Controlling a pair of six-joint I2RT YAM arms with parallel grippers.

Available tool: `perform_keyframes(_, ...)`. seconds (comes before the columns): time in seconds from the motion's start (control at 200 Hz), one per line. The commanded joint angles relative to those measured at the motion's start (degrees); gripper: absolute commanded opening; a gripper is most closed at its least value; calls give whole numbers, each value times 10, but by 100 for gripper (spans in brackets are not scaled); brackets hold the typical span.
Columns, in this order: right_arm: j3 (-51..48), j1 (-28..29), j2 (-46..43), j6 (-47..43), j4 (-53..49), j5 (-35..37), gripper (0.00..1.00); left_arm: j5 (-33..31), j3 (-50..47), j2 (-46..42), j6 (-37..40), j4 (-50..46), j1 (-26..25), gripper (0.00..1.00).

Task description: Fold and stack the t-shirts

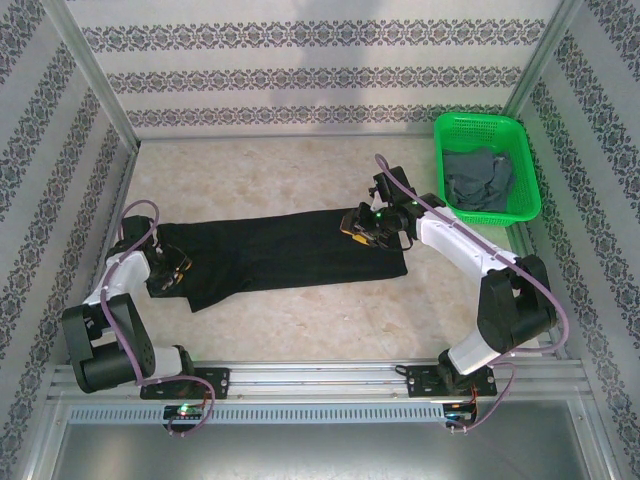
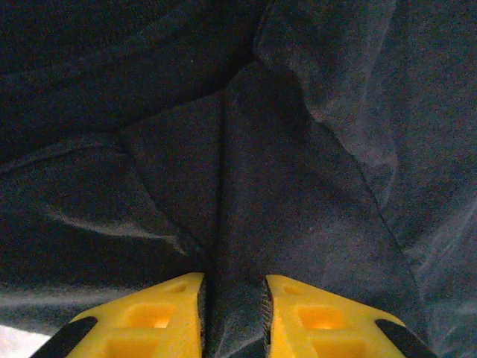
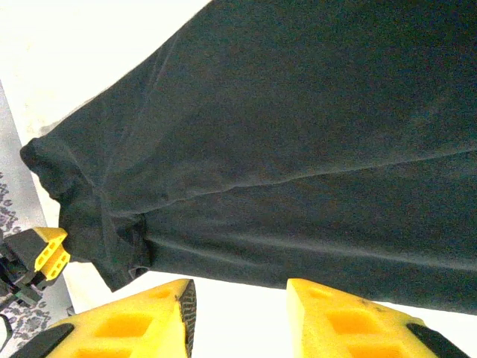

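No readable text, label or number anywhere.

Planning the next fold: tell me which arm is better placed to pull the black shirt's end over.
Left, probably. The left gripper has a fold of the black t-shirt between its fingers, while the right gripper is open, with bare table between its fingers.

This is a robot test cell in a lab, not a home. A pale, marble-patterned tabletop (image 1: pixel 300 320) sits boxed in by upright panels covered with grey-and-white floral striped wallpaper (image 1: pixel 320 75), framed by bare aluminium posts (image 1: pixel 95 75). Two arms are bolted to a slotted aluminium rail (image 1: pixel 320 378) at the near edge, with loose cables and small lit circuit boards (image 1: pixel 185 412) hanging off it.
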Motion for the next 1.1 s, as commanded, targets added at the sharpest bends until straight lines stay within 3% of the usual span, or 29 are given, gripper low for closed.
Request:
perform_keyframes(0.0,-10,0,-18,3,10,0,38,7,11,-3,16,-31,5,28)
perform_keyframes(0.495,-19,2,-18,7,15,0,38,6,34,-29,20,-58,-1,25)
perform_keyframes(0.889,-22,2,-17,6,14,2,39,4,20,-20,25,-54,-1,0)
perform_keyframes(1.094,-16,2,-12,6,14,1,38,-18,37,-38,12,-65,-2,0)
